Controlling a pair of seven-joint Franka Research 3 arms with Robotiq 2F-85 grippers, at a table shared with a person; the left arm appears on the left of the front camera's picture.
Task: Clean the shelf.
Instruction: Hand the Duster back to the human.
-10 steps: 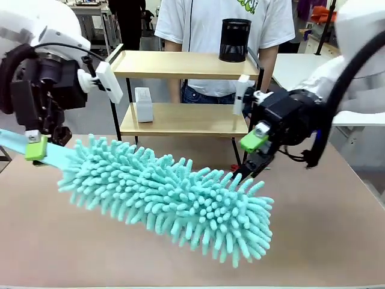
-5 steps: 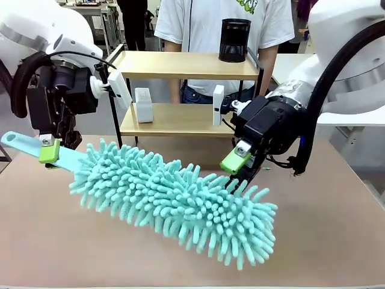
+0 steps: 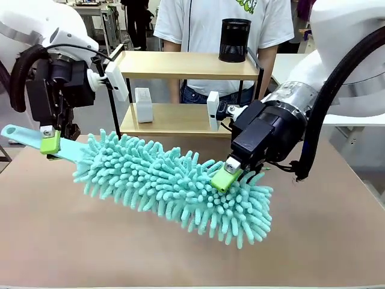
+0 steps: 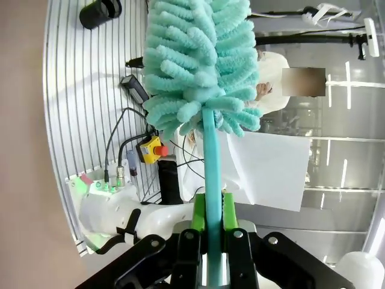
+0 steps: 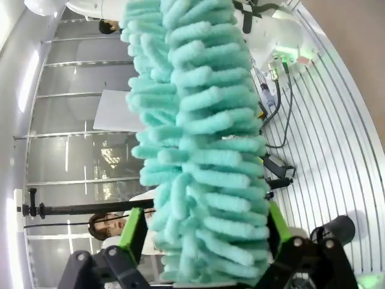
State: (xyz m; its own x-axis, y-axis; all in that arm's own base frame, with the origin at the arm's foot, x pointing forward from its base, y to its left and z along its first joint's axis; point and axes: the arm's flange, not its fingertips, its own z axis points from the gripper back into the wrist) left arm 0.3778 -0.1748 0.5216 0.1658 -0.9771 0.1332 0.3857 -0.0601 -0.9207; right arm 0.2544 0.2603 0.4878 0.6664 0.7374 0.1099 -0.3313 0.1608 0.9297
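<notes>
Since the earlier frame, your right tool [image 3: 231, 171] had come in from 3 o'clock and dropped onto the duster [image 3: 174, 183], while the duster's head had stayed roughly where it was. Your left tool [image 3: 51, 143] was pinching the duster's flat handle at 9 o'clock, green pads pressed against it on both sides. Your right tool was spread wide, its fingers straddling the fluffy head near its far end, not squeezing it.

The shelf [image 3: 180, 65] stood at 12 o'clock beyond the worktop [image 3: 337, 241], a black mesh cup [image 3: 234, 40] on its top board, a white box [image 3: 143, 104] on the lower one, a person behind it.

The risk, as I judge it: if you closed on fluff only, the soft strands would give and the head could slip or twist. A swing toward the shelf could also knock the cup off.
</notes>
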